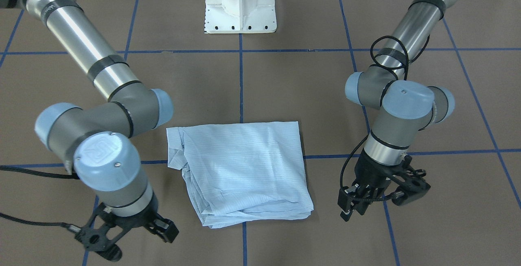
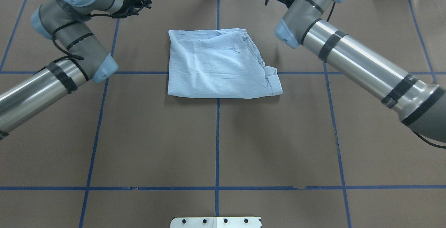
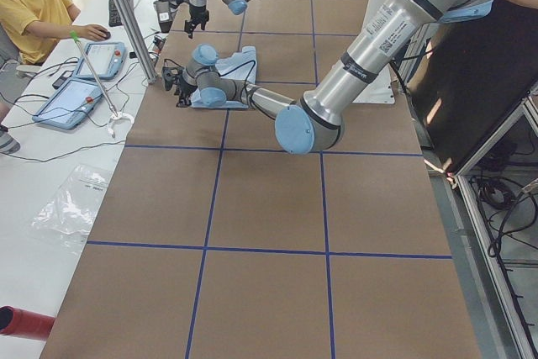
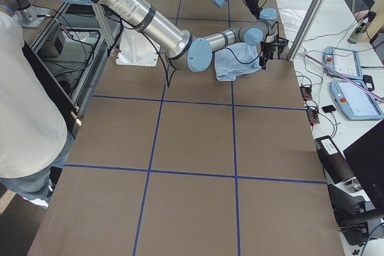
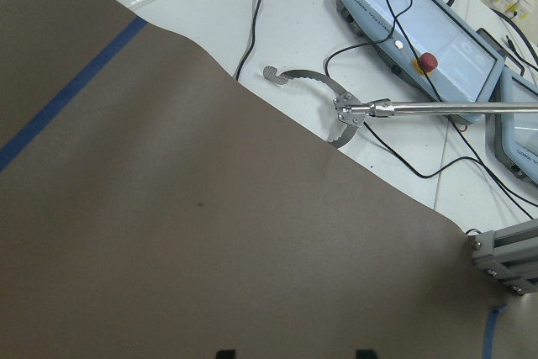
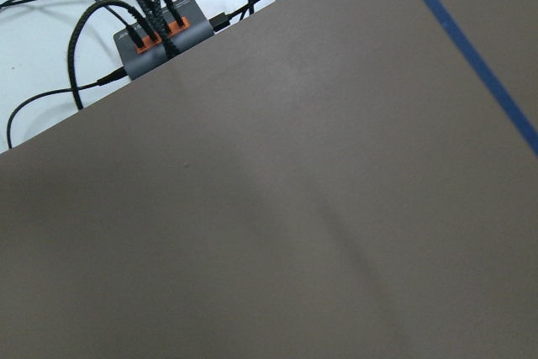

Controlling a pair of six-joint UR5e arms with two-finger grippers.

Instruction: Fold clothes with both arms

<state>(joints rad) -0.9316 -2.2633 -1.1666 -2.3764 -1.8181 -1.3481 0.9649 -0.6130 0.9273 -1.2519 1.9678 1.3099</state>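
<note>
The brown, blue-taped table is seen to fill the overhead view. The left arm is seen entering from the left edge of that view and the right arm from the right edge, both stretched toward the top. The shirt is laid between them, just above the centre of the frame. It is already folded into a rough rectangle, with rumpled, stacked edges along its right side. The left gripper, at the lower right of the front-facing view, and the right gripper, at its lower left, are held with fingers spread and nothing between them — each apart from the cloth. The fabric is judged thin, light and limp, so its layers are likely to slide or sag when lifted. A hold is best taken at two corners of one edge, with every layer pinched together — the tidy folded edge being preferred to the rumpled one.
</note>
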